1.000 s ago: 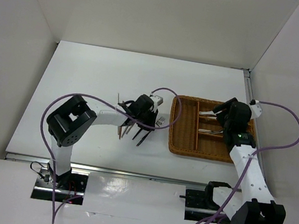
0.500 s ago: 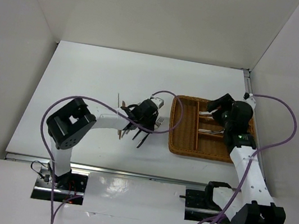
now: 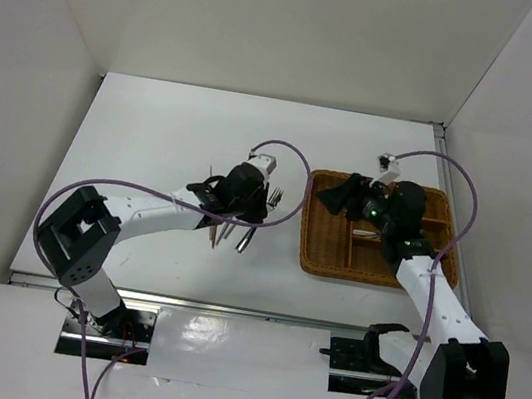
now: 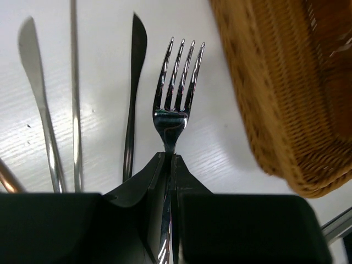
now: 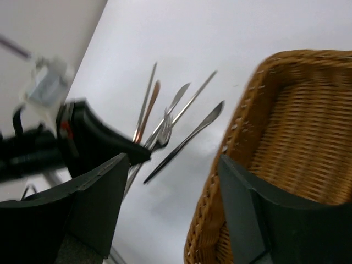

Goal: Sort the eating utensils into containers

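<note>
White worktop (image 3: 154, 141), boxed by plain white walls (image 3: 274, 19); I log the following.

1. Wicker tray (image 3: 307, 236): brown, on the right half of the worktop, divided into compartments. A few pale and silver pieces (image 3: 372, 235) lie in its right-hand sections.
2. Silver fork (image 4: 175, 104): pinched by its neck between the left fingers (image 4: 151, 176), tines pointing away from the wrist. It sits just left of the tray's rim and apart from it. It is clear of the worktop.
3. Loose pieces on the worktop beside the fork: a silver knife (image 4: 34, 93), a thin metal chopstick (image 4: 73, 82) and a dark knife (image 4: 135, 82), lying roughly parallel. A brownish handle (image 4: 6, 179) shows at the edge of the left wrist view.
4. Right fingers (image 5: 96, 203): spread wide with nothing between them, held above the tray's left end.
</note>
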You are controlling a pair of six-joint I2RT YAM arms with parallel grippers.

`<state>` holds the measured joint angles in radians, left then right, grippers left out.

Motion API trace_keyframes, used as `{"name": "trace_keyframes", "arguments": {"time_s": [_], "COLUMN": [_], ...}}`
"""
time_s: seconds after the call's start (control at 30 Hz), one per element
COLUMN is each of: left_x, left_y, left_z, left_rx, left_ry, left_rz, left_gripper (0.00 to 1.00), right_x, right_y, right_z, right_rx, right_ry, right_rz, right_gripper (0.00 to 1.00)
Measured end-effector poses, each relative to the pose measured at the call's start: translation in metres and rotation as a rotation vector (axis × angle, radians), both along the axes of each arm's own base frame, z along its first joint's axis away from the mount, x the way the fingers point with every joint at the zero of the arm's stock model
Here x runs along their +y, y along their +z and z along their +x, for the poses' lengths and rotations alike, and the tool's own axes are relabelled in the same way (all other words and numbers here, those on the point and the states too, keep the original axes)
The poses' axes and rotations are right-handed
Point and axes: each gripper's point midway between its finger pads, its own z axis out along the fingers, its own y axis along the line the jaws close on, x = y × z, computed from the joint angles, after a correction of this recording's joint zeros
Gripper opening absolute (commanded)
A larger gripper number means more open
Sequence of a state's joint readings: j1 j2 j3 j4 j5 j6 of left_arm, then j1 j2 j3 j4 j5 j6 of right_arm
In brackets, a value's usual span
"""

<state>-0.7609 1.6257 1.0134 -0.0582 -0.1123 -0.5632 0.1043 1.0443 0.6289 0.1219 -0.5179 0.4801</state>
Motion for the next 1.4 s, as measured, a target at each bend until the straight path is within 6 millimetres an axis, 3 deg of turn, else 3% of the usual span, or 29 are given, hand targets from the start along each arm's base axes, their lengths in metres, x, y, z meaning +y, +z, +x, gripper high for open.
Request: {"name": "trace_keyframes", "arguments": {"time_s": [0.2, 0.33, 0.47, 0.67, 0.83, 1.07, 1.2, 1.4], "left_x": [-0.004, -0.007, -0.006, -0.007, -0.007, -0.008, -0.009, -0.011], "left_y": [0.04, 0.06, 0.071, 0.091, 0.092, 0.088, 0.084, 0.085], "left_z": [0.017, 0.025, 0.031, 0.037, 0.037, 0.035, 0.03, 0.03], "left_rx": [-0.088, -0.132, -0.161, -0.193, -0.188, -0.176, -0.16, -0.168], "left_ry": [0.086, 0.127, 0.163, 0.205, 0.223, 0.232, 0.228, 0.216], "left_rz": [-0.122, -0.189, -0.224, -0.292, -0.324, -0.356, -0.374, -0.4], "left_gripper": [0.18, 0.18, 0.19, 0.19, 0.19, 0.19, 0.19, 0.19], "right_x": [0.067, 0.102, 0.11, 0.113, 0.127, 0.139, 0.144, 0.146], "right_y": [-0.01, -0.031, -0.043, -0.044, -0.049, -0.059, -0.064, -0.059], "right_z": [-0.027, -0.043, -0.043, -0.039, -0.039, -0.033, -0.025, -0.011], "right_rx": [-0.033, 0.004, 0.027, 0.016, 0.018, 0.047, 0.072, 0.095], "right_ry": [0.233, 0.313, 0.311, 0.295, 0.323, 0.321, 0.29, 0.222], "right_rz": [-0.045, -0.094, -0.125, -0.135, -0.137, -0.135, -0.133, -0.113], "right_gripper": [0.79, 0.79, 0.79, 0.79, 0.76, 0.59, 0.32, 0.06]}}
